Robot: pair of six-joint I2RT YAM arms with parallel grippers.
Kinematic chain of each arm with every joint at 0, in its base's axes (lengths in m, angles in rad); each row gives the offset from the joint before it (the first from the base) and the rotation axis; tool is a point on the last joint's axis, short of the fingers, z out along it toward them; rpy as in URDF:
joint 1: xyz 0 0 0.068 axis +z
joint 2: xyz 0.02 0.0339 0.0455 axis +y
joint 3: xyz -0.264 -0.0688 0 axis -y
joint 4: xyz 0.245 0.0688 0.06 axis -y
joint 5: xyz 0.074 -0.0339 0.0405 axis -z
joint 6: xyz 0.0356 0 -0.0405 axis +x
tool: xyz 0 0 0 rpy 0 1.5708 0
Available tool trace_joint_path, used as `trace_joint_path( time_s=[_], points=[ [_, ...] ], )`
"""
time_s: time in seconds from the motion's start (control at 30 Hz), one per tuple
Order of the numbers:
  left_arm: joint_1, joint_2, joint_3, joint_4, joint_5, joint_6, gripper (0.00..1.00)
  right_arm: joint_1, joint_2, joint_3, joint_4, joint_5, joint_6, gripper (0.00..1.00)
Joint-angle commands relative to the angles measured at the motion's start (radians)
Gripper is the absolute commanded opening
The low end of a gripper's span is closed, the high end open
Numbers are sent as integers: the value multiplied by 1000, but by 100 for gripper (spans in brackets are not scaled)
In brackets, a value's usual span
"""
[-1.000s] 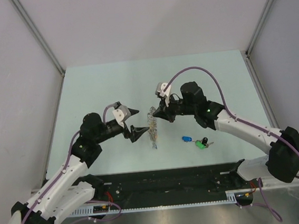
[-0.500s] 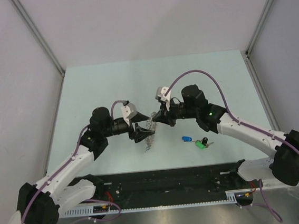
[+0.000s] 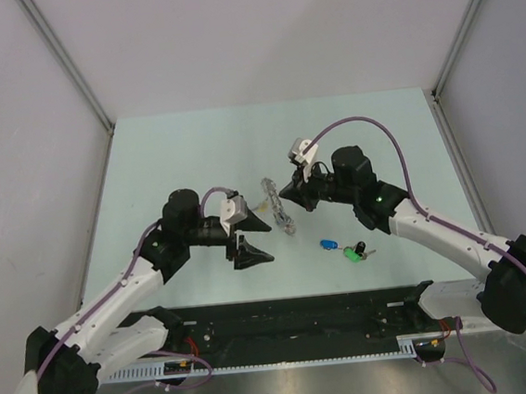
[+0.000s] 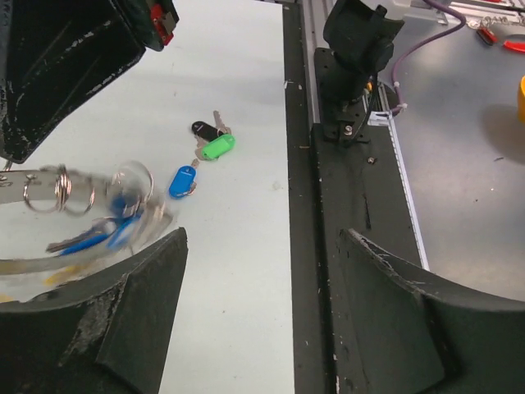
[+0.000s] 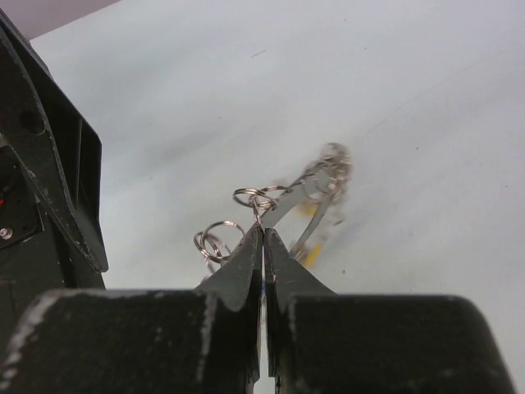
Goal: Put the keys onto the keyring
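Metal keyring [image 3: 279, 208], pinched in the closed right claw [image 5: 262, 238], should hang steady before the gaping, empty left claw [image 3: 267, 241] beside it fetches keys [image 3: 345, 249].

The keyring [image 3: 279, 208] is over the middle of the table [image 3: 193, 148], between the two grippers. The right gripper [image 3: 286, 194] is just to its right and nips one small loop on its edge between the fingertips. The left gripper [image 3: 267, 241] is to the left of the keyring and nearer the arm bases, not touching it. Three loose keys [image 3: 351, 255] lie on the table in a close bunch. They are right of the keyring, nearer the front edge.
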Motion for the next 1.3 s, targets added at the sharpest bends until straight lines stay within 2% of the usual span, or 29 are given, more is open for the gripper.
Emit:
trace_joint_path(
  time_s=[0.0, 0.2, 0.33, 0.63, 1.13, 1.27],
  points=[
    [8, -43, 57, -84, -12, 65, 79, 3, -50, 0, 105, -33, -20, 0],
    [15, -130, 16, 61, -262, 20, 73, 2, -55, -1, 90, -87, -60, 0],
    [20, -142, 34, 92, -326, 20, 67, 2, -50, -1, 85, -125, -86, 0],
    [23, 11, 143, 40, -159, 61, 65, 17, -57, -1, 56, -197, -137, 0],
    [25, 109, 163, -14, -102, 87, 61, 31, -63, -3, 49, -243, -163, 0],
    [25, 120, 149, -29, -132, 88, 62, 31, -66, -3, 53, -251, -161, 0]
  ],
)
